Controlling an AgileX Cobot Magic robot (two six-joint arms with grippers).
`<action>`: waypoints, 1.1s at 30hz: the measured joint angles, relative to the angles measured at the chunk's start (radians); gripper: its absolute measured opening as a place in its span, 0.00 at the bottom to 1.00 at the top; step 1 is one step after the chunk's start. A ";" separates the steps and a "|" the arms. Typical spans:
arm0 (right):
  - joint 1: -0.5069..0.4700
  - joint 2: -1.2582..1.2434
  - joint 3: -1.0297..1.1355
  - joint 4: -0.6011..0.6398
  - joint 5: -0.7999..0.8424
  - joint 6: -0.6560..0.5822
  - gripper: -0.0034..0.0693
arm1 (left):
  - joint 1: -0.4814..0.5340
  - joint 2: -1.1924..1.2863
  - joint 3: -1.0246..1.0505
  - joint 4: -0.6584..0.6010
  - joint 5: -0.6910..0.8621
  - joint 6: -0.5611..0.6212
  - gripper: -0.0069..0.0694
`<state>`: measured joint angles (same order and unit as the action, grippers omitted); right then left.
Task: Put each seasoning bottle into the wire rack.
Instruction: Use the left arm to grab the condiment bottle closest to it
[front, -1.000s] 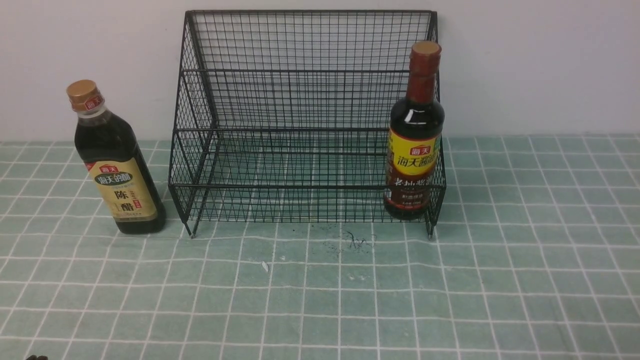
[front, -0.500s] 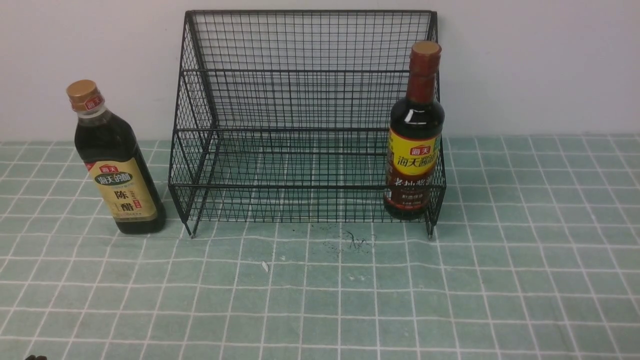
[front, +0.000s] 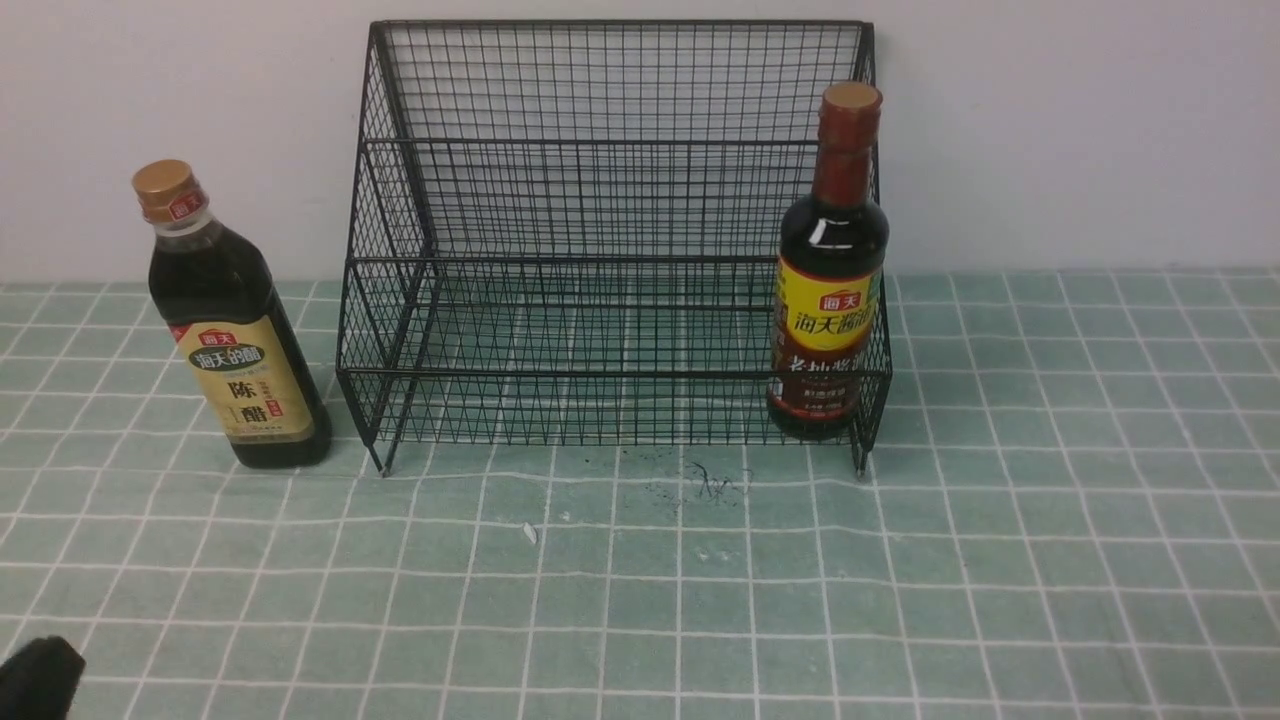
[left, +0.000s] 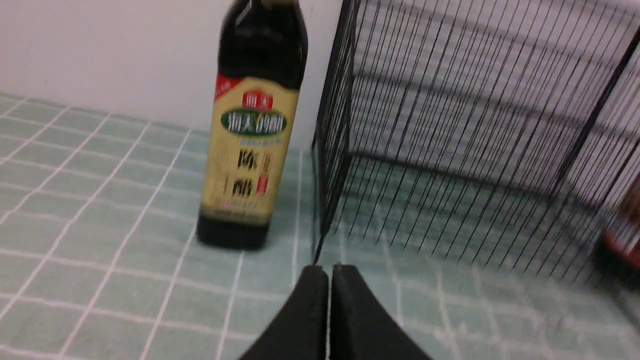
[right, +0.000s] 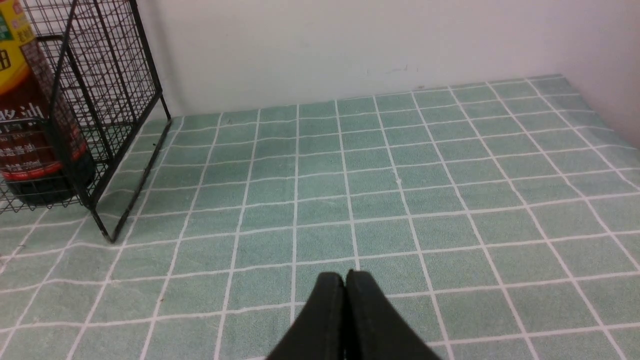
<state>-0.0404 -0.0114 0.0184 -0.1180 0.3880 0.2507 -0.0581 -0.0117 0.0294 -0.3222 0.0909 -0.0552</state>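
The black wire rack (front: 610, 230) stands against the back wall. A brown-red-necked seasoning bottle (front: 830, 270) with a yellow-and-maroon label stands upright inside its lower tier at the right end. The gold-capped seasoning bottle (front: 232, 330) with a beige label stands on the table just left of the rack, apart from it. My left gripper (left: 329, 272) is shut and empty, low over the cloth, well short of that bottle (left: 252, 130) and the rack's left corner (left: 320, 235). A dark tip (front: 35, 680) shows at the front view's lower left corner. My right gripper (right: 345, 277) is shut and empty, over bare cloth right of the rack (right: 100, 125).
A green tablecloth (front: 700, 600) with a white grid covers the table. A white wall runs close behind the rack. Small dark specks (front: 700, 480) and a white fleck (front: 530, 532) lie in front of the rack. The table's right side meets a side wall (right: 620, 60).
The left gripper's dark tip has come further into the front view's lower left corner. Both bottles and the rack have stayed put.
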 joint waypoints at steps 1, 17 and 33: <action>0.000 0.000 0.000 0.000 0.000 0.000 0.03 | 0.000 0.000 0.000 -0.048 -0.053 -0.012 0.08; 0.000 0.000 0.000 0.000 0.000 0.000 0.03 | 0.000 0.161 -0.247 -0.006 -0.416 0.094 0.10; 0.000 0.000 0.000 0.000 0.000 0.000 0.03 | 0.000 1.004 -0.616 0.029 -0.471 0.194 0.73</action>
<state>-0.0404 -0.0114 0.0184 -0.1180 0.3880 0.2507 -0.0581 0.9926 -0.5869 -0.2937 -0.3797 0.1392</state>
